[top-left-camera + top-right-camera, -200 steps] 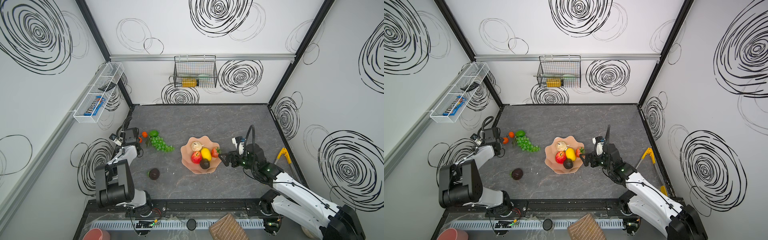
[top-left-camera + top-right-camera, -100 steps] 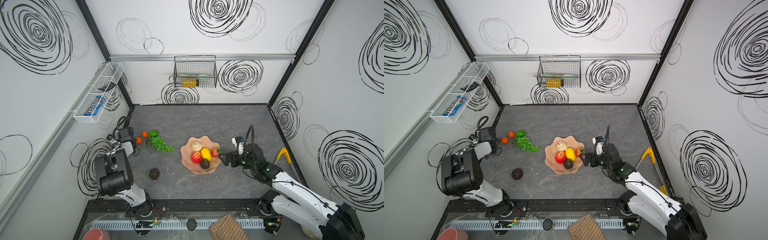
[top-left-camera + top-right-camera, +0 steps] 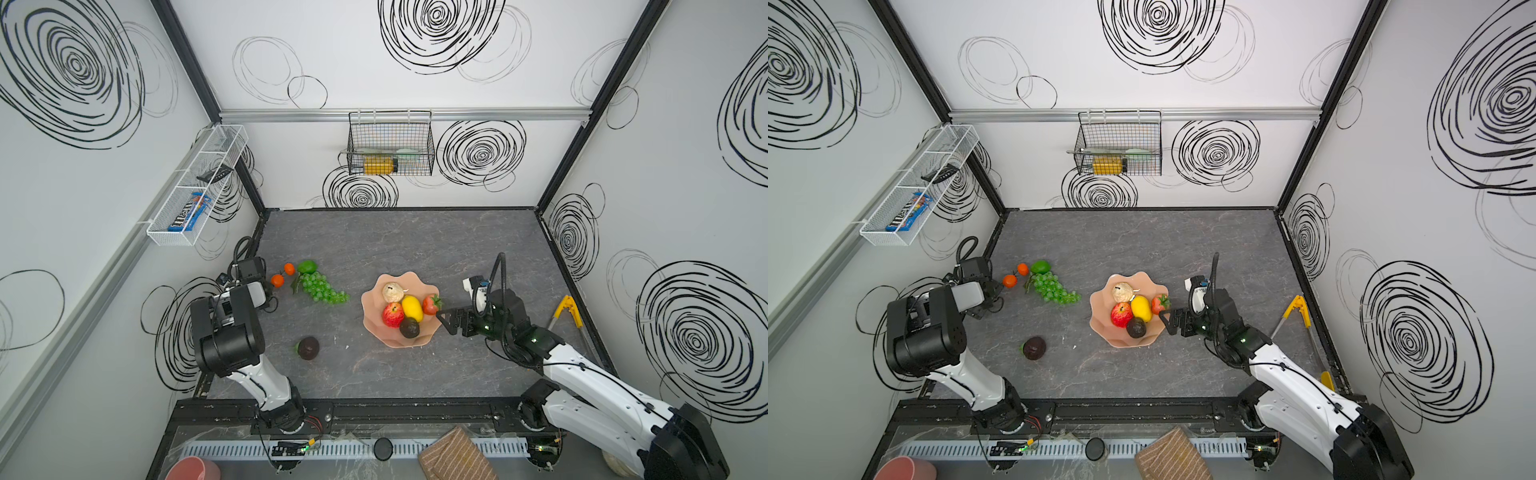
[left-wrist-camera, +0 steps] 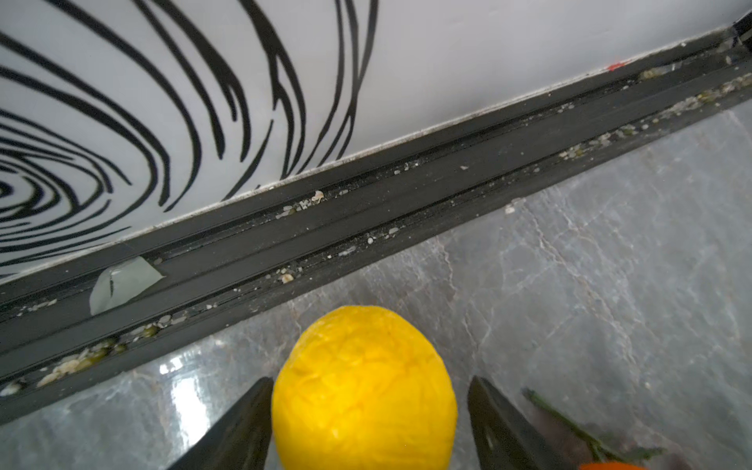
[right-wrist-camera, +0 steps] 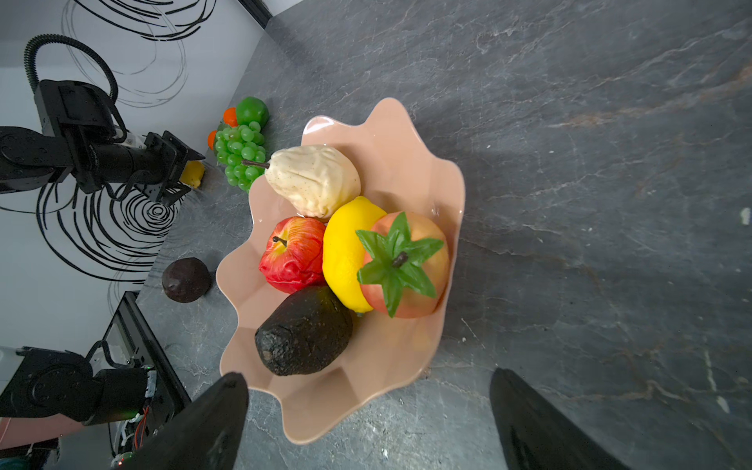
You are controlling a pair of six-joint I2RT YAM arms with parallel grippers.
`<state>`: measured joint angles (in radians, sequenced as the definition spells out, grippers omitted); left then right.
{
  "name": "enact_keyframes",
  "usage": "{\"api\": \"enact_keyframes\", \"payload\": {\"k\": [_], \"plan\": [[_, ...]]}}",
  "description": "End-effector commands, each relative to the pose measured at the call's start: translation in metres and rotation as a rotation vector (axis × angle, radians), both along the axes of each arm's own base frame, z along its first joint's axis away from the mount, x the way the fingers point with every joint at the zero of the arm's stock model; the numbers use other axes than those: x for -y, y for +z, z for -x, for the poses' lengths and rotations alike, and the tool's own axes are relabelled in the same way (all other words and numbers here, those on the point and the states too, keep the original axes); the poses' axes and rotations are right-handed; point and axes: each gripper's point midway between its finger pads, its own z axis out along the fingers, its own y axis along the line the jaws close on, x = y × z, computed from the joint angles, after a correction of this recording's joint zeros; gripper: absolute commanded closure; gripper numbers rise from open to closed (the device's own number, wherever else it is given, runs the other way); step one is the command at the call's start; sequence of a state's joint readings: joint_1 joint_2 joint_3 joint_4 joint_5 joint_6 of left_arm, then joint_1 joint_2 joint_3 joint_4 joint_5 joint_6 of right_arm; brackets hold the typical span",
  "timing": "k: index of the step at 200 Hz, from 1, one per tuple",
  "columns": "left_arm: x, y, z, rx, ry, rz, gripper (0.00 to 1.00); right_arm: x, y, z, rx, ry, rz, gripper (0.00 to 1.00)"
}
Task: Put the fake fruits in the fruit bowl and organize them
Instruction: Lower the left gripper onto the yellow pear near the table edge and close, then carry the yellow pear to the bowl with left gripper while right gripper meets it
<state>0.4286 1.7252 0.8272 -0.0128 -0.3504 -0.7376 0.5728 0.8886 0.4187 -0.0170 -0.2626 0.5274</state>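
Narrowing left gripper (image 4: 368,380) brackets glossy yellow plastic fruit (image 4: 362,411), not yet clamped; right gripper (image 5: 366,374) gapes empty beside scalloped peach-pink bowl (image 5: 407,162).

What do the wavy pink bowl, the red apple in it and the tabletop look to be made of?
The bowl: likely glossy plastic, possibly glazed ceramic; smooth, with bright highlights on its walls.
The red apple: thin soft plastic or foam, shiny; its skin is dented and creased.
The tabletop: grey, faintly shiny stone-look surface with pale veins; real stone or laminate, unclear.
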Motion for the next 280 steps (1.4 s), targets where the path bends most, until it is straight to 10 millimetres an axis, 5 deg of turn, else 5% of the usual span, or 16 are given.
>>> {"api": "enact_keyframes", "payload": {"k": [1,174,224,280], "plan": [[-0.008,0.007,-0.011,0.056,0.012,-0.003,0.23,-0.001,0.001,0.001,0.005,0.003,-0.013,0.03],[-0.004,0.010,-0.012,0.130,0.004,0.030,0.48,-0.001,0.000,0.000,0.004,0.002,-0.010,0.03],[0.022,0.029,-0.022,0.251,-0.046,0.092,0.48,-0.002,0.006,-0.002,0.018,-0.001,-0.015,0.03],[0.073,0.067,-0.027,0.480,-0.133,0.219,0.48,-0.006,0.016,-0.008,0.036,-0.003,-0.035,0.03]]}}
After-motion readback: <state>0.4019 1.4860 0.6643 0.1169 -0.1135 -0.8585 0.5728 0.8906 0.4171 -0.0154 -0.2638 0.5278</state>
